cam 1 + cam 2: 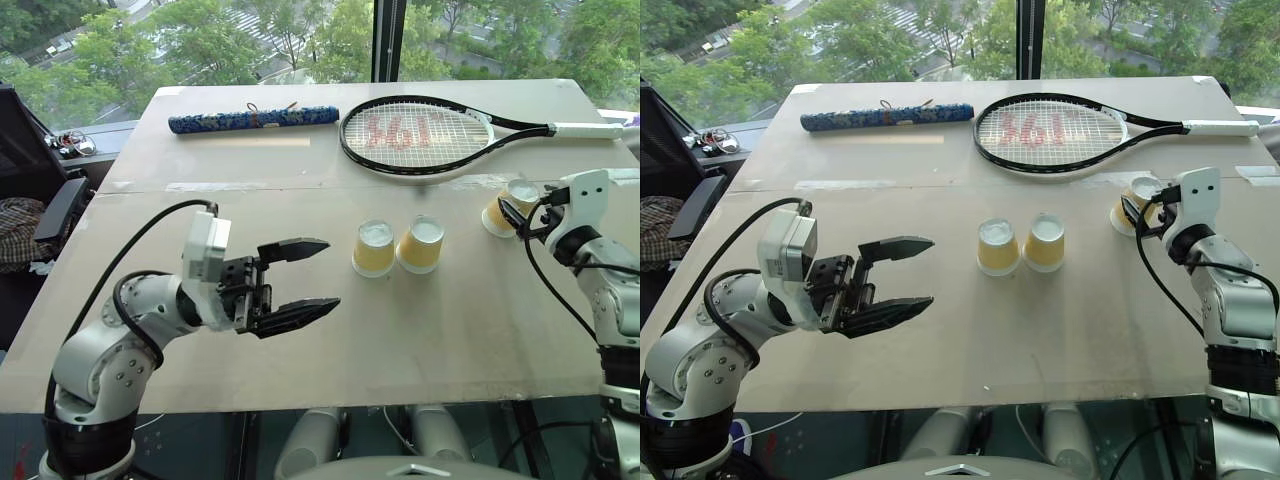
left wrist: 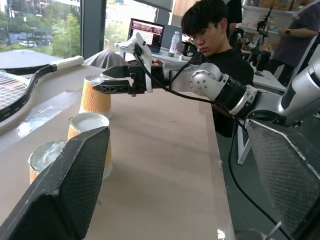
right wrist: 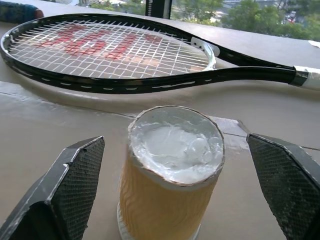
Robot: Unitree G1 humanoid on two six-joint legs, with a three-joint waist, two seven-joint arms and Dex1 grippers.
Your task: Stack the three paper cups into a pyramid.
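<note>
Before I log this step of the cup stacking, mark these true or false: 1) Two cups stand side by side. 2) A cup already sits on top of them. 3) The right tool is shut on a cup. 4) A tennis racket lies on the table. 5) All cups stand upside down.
1) True: two cups stand side by side.
2) False: the third cup stands apart, on the table.
3) False: the right tool is open, its fingers either side of that cup.
4) True: the tennis racket lies beyond the cups.
5) True.

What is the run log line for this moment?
left gripper: open, empty | right gripper: open around third cup | two cups: side by side
</note>
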